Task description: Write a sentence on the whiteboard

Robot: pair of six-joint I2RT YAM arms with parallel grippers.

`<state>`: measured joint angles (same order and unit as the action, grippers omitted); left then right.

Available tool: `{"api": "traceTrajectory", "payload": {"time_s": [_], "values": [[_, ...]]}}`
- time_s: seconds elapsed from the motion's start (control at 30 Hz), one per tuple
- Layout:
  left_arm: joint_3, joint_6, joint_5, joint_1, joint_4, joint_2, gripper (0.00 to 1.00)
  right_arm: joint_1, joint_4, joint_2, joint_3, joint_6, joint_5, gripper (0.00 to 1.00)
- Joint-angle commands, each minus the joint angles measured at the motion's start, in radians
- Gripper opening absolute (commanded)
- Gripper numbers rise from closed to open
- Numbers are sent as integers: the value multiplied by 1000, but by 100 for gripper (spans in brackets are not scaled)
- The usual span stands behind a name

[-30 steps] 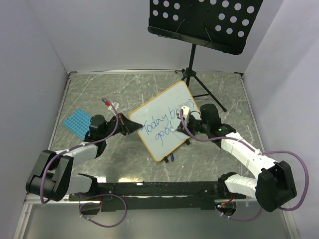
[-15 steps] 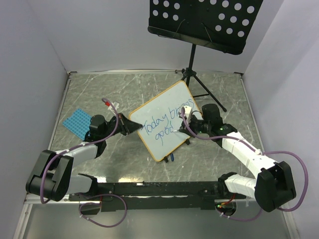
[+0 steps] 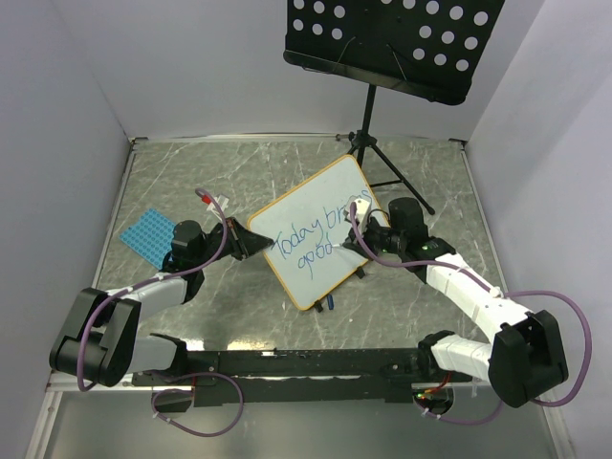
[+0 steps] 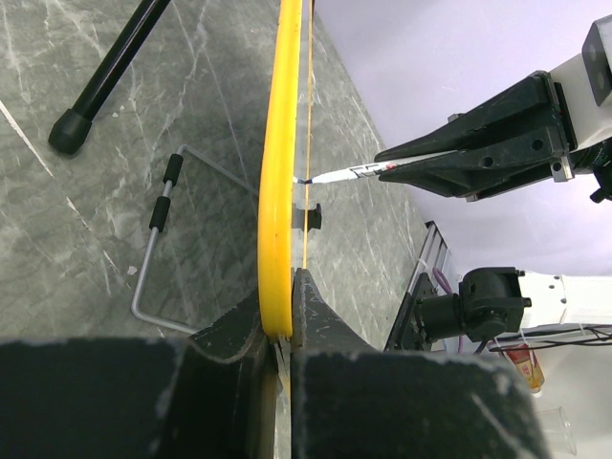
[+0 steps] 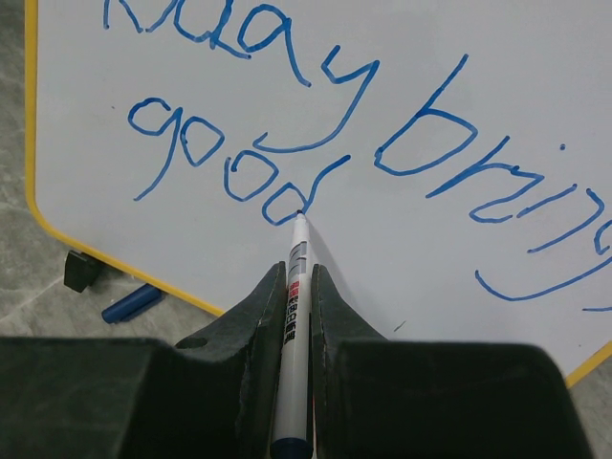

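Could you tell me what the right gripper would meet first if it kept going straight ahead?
The whiteboard: the right gripper holds a marker whose tip seems to touch its white face.

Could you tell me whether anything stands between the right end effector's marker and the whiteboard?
Nothing visible does. The marker, held in the right end effector, has its tip on the whiteboard at the end of "good", and the board beside it is bare.

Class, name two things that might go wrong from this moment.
The left gripper pinches only the frame edge of the whiteboard, so marker pressure might pivot or slip the board. The marker's tip rests on the last letter of the sentence; a jolt in the right gripper might streak it.
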<state>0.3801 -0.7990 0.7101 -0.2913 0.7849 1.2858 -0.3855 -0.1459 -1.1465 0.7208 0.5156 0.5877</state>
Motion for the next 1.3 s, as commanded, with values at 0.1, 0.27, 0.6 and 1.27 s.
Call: {"api": "traceTrajectory", "payload": {"time_s": [0.1,0.27,0.6,1.27], "values": [[-18,119,81,-20,-52,0,1,7,13,11,32,24,-22,0],[-18,121,81,-20,-55,-5,1,14,-37,13,32,52,-9,0],[-20,119,85,-20,-47,-3,1,51,-76,13,31,64,8,0],[-23,109,91,-20,-35,-16,1,106,-40,28,31,24,49,0]]}}
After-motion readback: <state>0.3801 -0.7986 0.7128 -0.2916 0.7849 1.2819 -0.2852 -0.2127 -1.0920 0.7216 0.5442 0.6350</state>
